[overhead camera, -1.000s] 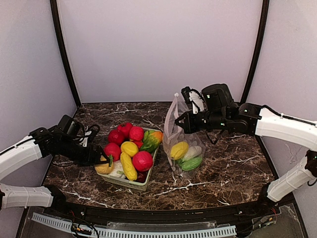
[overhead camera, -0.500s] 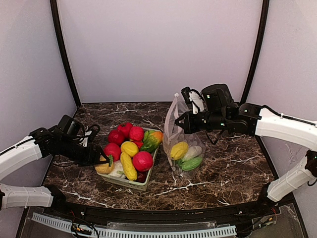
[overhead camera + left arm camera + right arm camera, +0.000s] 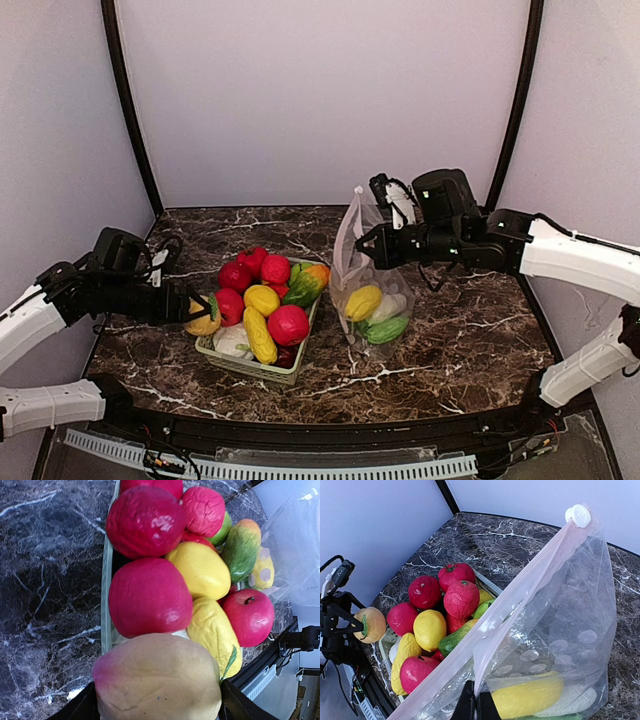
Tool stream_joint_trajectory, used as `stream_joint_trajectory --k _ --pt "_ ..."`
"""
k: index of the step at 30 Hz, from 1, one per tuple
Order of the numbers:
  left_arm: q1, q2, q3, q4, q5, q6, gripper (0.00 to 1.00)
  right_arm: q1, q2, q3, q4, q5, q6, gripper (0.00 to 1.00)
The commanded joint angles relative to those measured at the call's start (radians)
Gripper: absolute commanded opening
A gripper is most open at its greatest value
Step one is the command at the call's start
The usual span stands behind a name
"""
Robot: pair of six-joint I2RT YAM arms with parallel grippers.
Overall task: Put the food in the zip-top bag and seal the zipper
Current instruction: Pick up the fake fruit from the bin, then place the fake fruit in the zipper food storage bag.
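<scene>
My left gripper (image 3: 200, 312) (image 3: 157, 707) is shut on a tan, pink-blushed piece of food (image 3: 203, 318) (image 3: 157, 680), held just over the left rim of the basket. More red, yellow and green food (image 3: 262, 300) (image 3: 150, 597) fills the basket. The clear dotted zip-top bag (image 3: 372, 290) (image 3: 570, 630) hangs upright to the right of it. It holds a yellow (image 3: 362, 302), a white (image 3: 388, 305) and a green piece (image 3: 387, 329). My right gripper (image 3: 368, 240) (image 3: 476, 705) is shut on the bag's upper edge by the pink zipper (image 3: 520, 590). The mouth gapes, with the white slider (image 3: 580, 515) at the far end.
The pale green slatted basket (image 3: 250, 365) sits on the dark marble table (image 3: 470, 340), left of the bag. White walls with black corner posts (image 3: 130, 110) close the back and sides. A black rail (image 3: 330, 430) runs along the near edge.
My left gripper has closed on the tan fruit and moved up, raising it off the basket's near-left corner. The right arm and the bag have hardly moved.
</scene>
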Motion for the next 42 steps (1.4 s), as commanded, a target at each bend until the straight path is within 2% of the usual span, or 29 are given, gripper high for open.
stream_joint_trajectory --k 1,5,13,17,24,33,42 --pt "0.007 -0.037 0.067 -0.006 0.01 0.043 0.63 -0.009 -0.034 -0.022 0.064 -0.026 -0.025 0.0" --pt "0.006 -0.04 0.126 0.041 0.094 0.054 0.62 -0.01 -0.043 -0.028 0.087 -0.072 -0.051 0.0" --pt "-0.011 0.054 0.235 0.311 0.237 -0.029 0.6 0.0 -0.034 -0.033 0.127 -0.203 -0.098 0.0" --pt "-0.084 0.135 0.297 0.413 0.206 -0.032 0.6 0.013 -0.022 -0.022 0.126 -0.22 -0.114 0.0" --pt "-0.22 0.291 0.342 0.705 0.184 -0.082 0.6 0.024 -0.004 -0.007 0.128 -0.23 -0.124 0.0" --pt "-0.237 0.422 0.377 0.953 0.217 -0.137 0.59 0.025 -0.003 0.0 0.124 -0.231 -0.098 0.0" --pt "-0.268 0.55 0.393 1.04 0.252 -0.174 0.59 0.026 -0.009 0.001 0.137 -0.204 -0.075 0.0"
